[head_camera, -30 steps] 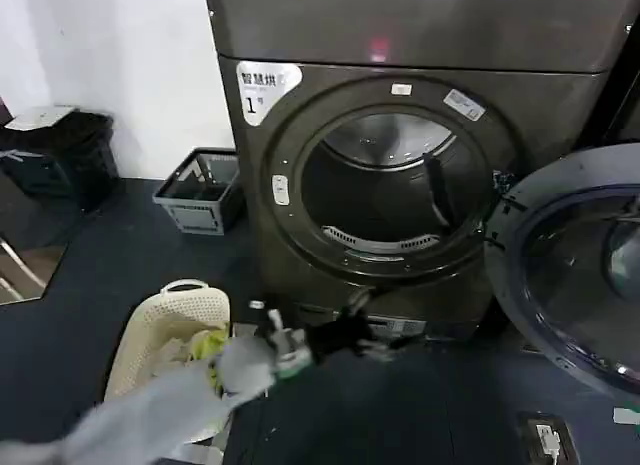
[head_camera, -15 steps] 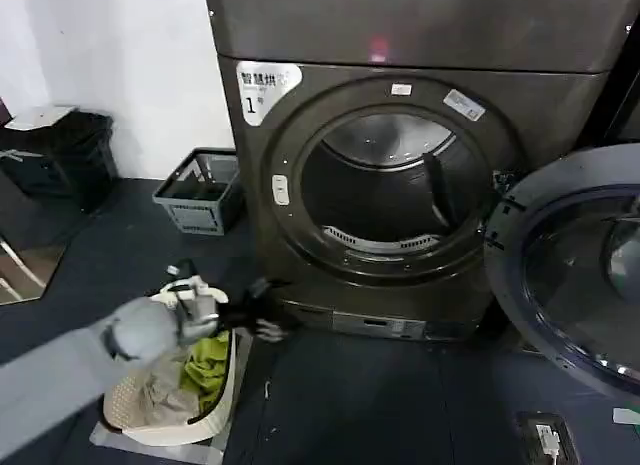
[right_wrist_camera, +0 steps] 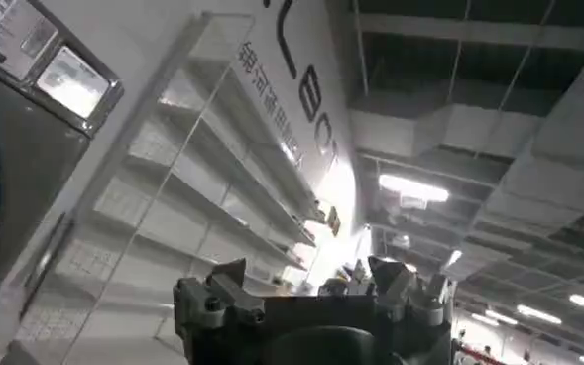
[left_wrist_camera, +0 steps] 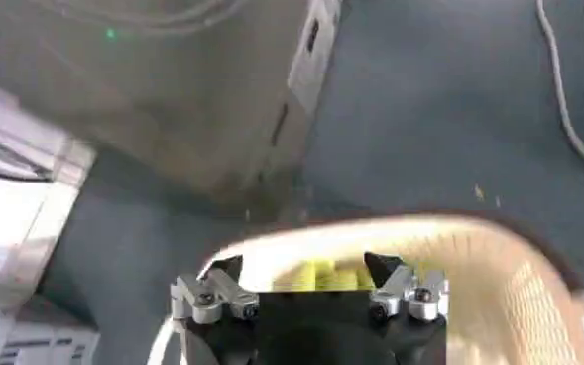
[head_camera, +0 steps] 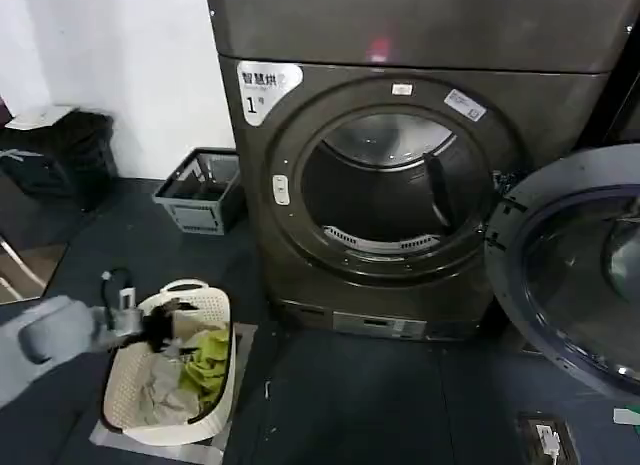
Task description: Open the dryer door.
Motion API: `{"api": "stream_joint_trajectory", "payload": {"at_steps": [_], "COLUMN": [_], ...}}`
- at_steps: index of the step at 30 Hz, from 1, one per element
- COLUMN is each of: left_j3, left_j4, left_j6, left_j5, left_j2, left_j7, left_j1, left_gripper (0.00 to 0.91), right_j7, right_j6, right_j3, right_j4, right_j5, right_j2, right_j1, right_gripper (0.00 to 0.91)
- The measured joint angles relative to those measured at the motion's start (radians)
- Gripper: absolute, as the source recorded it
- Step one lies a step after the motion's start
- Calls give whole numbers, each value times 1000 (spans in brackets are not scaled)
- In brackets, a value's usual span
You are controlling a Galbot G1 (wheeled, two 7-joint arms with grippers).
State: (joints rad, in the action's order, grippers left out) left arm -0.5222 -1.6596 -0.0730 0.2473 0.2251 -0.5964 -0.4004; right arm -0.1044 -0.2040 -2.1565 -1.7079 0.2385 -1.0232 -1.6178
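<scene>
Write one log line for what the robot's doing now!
door: open, swung right | left claw: open, over basket | right claw: open, raised

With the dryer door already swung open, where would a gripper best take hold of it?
Grip the dryer door by its free rim edge nearest the camera, coming from the front. It stands swung out to the right of the drum opening, inner face showing; the hinge side sits against the machine, probably giving poor leverage.

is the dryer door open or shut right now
Open. The dryer door is swung out to the right, leaving the drum exposed.
</scene>
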Motion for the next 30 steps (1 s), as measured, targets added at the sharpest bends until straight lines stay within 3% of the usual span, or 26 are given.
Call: {"api": "stream_joint_trajectory", "payload": {"at_steps": [11, 21, 30], "left_j3": [9, 173, 199], "left_j4": [61, 104, 108], "left_j6": [59, 100, 101], "left_j5": [-128, -251, -235], "left_j2": [-53, -102, -102], "left_j7": [-46, -98, -73], "left_j1": [-51, -213, -237], "left_gripper": [907, 907, 907], "right_j7": [-5, -6, -11], "right_j6": [0, -1, -1], "right_j3": [-3, 13, 11], "right_j4": [1, -2, -2], "right_j5": [0, -4, -4], "right_j2": [-5, -10, -14], "right_j1": [-6, 2, -3], "right_gripper": [907, 907, 907]}}
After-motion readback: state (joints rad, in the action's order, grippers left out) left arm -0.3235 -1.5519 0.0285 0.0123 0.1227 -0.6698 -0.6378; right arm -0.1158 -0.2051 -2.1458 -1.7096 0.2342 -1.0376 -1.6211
